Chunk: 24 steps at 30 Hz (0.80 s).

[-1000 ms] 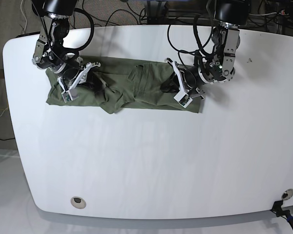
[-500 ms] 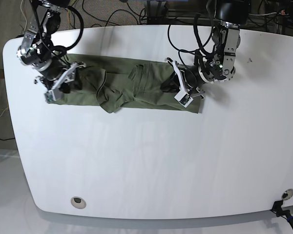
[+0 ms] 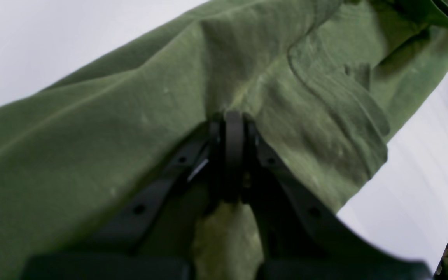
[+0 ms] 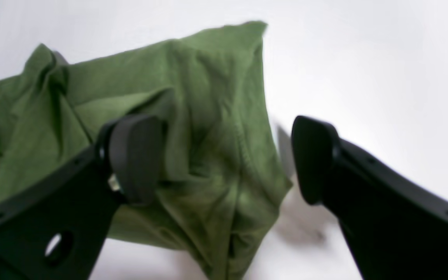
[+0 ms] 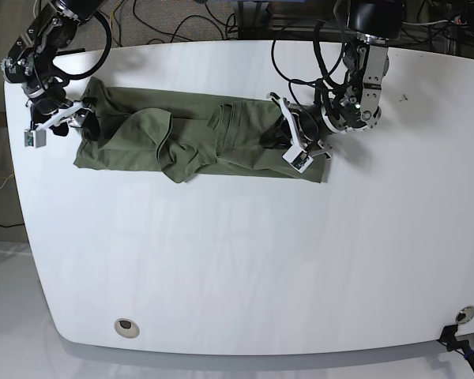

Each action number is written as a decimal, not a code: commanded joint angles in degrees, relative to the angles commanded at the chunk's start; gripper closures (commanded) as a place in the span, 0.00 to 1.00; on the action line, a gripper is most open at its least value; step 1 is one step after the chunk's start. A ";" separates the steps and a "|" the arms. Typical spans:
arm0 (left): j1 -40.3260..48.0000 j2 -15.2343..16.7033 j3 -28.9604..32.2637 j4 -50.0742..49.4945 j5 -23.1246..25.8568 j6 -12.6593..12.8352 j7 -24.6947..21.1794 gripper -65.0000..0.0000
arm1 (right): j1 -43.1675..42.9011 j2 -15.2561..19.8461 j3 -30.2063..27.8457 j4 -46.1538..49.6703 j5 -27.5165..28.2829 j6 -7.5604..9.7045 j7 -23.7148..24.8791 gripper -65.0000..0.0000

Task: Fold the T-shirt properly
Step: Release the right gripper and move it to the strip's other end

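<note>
- right gripper (image 5: 54, 125) sits at the far left of my base view, jaws spread wide with nothing between them, beside the shirt's left end.
- t-shirt (image 5: 197, 142) lies bunched in a long strip across the far part of the white table (image 5: 245, 260).
- left gripper (image 5: 296, 142) on the shirt's right end; i see its fingers (image 3: 233, 132) pinched together on a fold of the green cloth.
</note>
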State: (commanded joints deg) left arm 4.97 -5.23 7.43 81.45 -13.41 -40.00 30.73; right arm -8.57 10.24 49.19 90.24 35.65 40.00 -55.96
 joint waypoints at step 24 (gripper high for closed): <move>0.00 -0.79 0.00 -0.09 0.00 0.00 0.00 1.00 | 3.69 4.75 4.84 -4.04 12.04 0.00 -13.71 0.22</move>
State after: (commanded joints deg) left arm 4.97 -6.02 7.43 81.36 -13.41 -40.00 30.73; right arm -4.88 14.99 54.02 86.20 47.69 40.00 -69.67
